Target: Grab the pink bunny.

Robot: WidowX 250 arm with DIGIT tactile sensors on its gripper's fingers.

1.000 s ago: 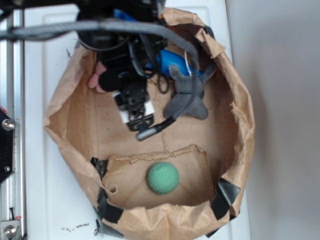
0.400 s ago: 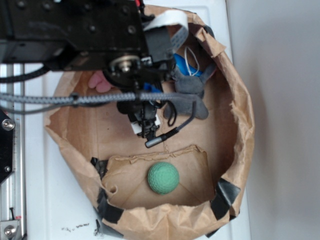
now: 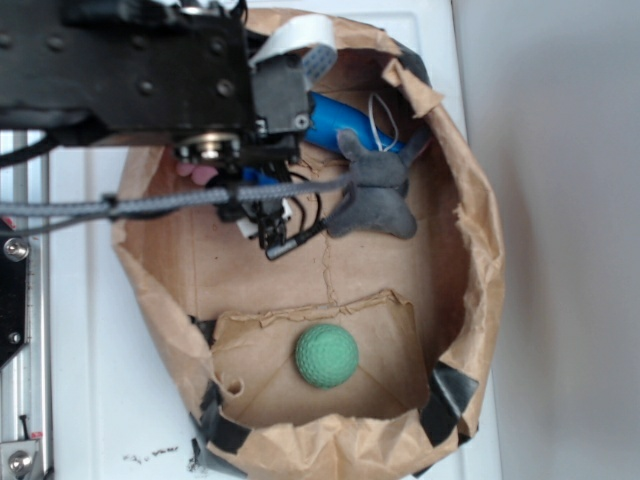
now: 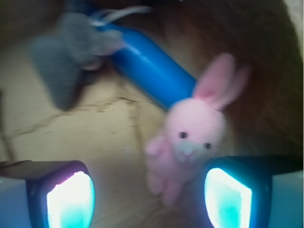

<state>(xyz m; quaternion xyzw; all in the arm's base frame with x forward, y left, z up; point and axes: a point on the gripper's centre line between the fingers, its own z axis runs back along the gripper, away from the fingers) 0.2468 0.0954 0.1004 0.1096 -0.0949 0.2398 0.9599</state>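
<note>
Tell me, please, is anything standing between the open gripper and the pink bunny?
Nothing visible does. In the wrist view the pink bunny sits just ahead of the gripper, near its right finger; the blue tube and grey plush lie behind.

pink bunny (image 4: 192, 137), grey plush (image 4: 71, 52), green ball (image 3: 326, 355).

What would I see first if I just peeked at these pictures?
In the wrist view, the pink bunny jumps out: it sits close to the right-hand finger of the open pincer, with a blue tube behind it and a grey plush off to the upper left. From above, the big black arm covers the top of a brown paper bag, and a green ball lies near the bag's bottom edge.
</note>
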